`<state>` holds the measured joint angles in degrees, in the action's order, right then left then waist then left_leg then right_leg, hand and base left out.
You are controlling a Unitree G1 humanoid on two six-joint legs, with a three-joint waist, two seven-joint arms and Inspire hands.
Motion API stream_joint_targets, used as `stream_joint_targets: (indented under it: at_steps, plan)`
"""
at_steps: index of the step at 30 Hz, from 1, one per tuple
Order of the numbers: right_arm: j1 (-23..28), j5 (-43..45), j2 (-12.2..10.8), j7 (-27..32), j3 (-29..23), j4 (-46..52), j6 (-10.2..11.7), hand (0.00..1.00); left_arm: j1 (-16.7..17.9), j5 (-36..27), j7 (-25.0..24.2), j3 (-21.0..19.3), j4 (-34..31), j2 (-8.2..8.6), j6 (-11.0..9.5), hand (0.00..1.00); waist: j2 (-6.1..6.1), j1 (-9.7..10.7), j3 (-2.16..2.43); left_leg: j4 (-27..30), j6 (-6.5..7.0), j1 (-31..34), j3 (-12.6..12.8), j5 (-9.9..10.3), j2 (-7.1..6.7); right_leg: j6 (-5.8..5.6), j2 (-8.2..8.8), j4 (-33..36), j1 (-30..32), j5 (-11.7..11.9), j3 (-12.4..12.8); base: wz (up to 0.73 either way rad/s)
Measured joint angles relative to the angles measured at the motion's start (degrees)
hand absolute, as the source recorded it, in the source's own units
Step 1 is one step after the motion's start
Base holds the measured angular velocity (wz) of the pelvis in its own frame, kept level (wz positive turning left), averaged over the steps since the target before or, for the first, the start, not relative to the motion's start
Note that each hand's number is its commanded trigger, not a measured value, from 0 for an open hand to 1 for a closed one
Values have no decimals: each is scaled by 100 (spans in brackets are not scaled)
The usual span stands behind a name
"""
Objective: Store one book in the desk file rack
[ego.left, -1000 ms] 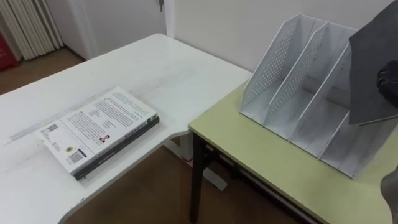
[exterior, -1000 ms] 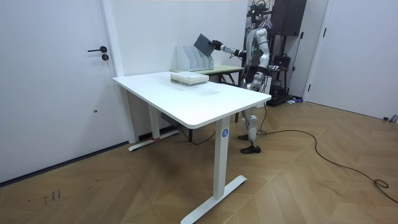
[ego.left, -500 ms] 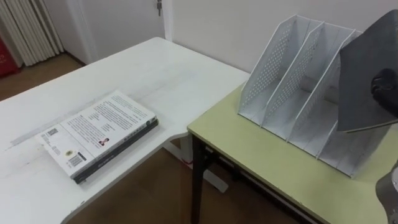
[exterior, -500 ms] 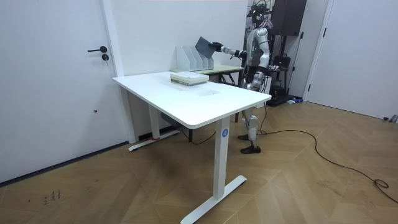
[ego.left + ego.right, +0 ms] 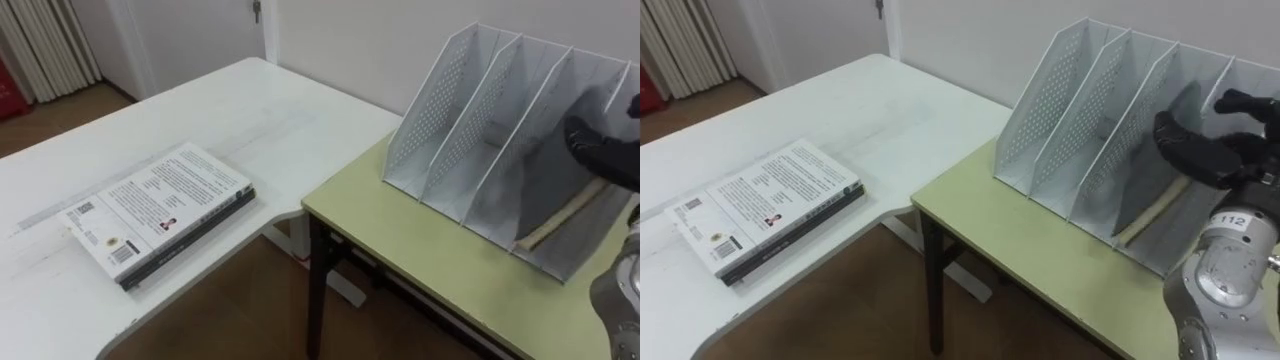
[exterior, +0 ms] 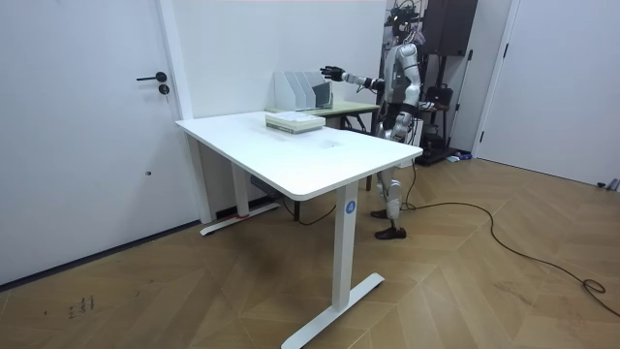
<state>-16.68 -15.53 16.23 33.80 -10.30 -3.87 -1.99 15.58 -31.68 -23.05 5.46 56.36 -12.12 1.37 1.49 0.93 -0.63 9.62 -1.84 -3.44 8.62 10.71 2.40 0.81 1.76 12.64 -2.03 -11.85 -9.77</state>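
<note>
Where the rack point(image 5: 1040, 120) stands toward the green table's point(image 5: 1040, 260) back edge, the book point(image 5: 1152, 213) leans tilted in its third compartment from the left. The right hand point(image 5: 1205, 150) hovers just above, fingers loose, holding nothing. A white-covered book point(image 5: 765, 205) lies by the white desk's point(image 5: 890, 110) near edge, its print and barcode unreadable.

Book point(image 5: 565, 212) inside file rack's point(image 5: 448, 112) third compartment from the left
</note>
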Motion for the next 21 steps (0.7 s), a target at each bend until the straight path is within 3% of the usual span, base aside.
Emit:
stream_joint_targets:
  at_steps: [12, 21]
  plan:
    - [-32, -6, -10, -24, 382, 1, 0, 0, -37, -66, 39, 144, -17, -15, -58, 0, -6, -175, 7, -2, 0, 5, -7, 0, 0, 0, 8, -3, -3, 0, -78, 1]
    - [-32, -217, -14, -23, 462, 0, 1, 0, -29, -143, 49, 153, -17, -16, -55, 0, -14, -177, 14, 7, 1, 0, -45, 0, 0, 6, 14, 3, -24, 5, -144, 0]
